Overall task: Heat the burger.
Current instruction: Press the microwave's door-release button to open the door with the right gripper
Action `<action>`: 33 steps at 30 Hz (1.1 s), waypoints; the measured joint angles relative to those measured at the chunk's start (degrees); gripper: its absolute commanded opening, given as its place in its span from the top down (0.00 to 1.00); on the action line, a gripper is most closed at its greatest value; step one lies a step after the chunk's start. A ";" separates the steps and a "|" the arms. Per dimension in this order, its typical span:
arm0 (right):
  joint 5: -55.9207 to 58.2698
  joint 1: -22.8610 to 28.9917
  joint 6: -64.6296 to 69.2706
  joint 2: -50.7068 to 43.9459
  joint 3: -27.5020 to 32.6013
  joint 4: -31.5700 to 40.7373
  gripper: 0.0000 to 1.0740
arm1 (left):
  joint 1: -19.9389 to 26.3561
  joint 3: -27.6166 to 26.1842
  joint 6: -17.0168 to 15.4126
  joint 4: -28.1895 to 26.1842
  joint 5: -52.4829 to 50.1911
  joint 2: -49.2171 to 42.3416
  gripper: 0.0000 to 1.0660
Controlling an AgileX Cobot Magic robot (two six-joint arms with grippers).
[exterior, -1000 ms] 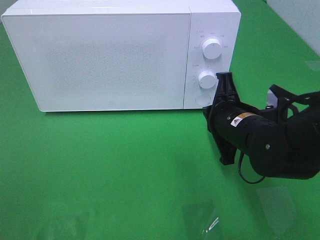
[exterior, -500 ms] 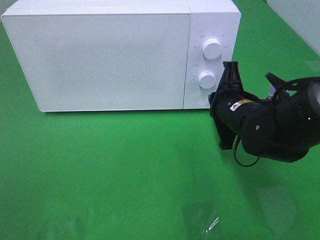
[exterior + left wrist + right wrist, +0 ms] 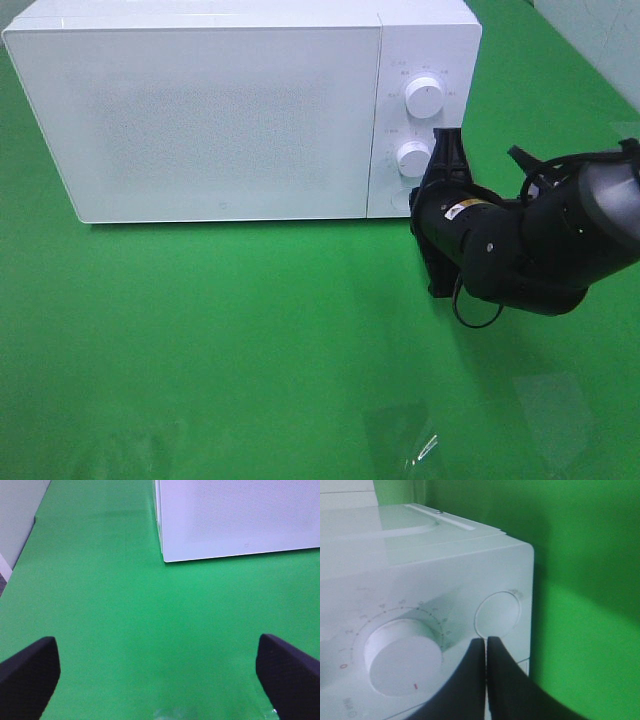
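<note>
Left gripper hangs over the near green bench, jaws spread wide, empty; right gripper, jaws clenched on nothing, points between lower dial and round button of the white microwave at the bench's far edge, door shut; burger hidden from every view.

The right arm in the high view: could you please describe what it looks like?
The right arm is glossy black with rounded housings, a small yellow-and-white sticker and a thin black cable looping beneath it. Its claw is slim, tapered and black.
</note>
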 measured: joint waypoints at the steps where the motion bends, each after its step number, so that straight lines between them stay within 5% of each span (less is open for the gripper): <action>1: -0.11 0.00 -0.86 0.46 -1.03 0.40 1.00 | 0.00 0.00 0.00 0.00 0.00 0.00 0.06; 33: 1.38 -2.41 -1.60 9.17 -9.34 0.34 1.00 | 0.00 0.00 0.00 0.06 0.00 0.00 0.06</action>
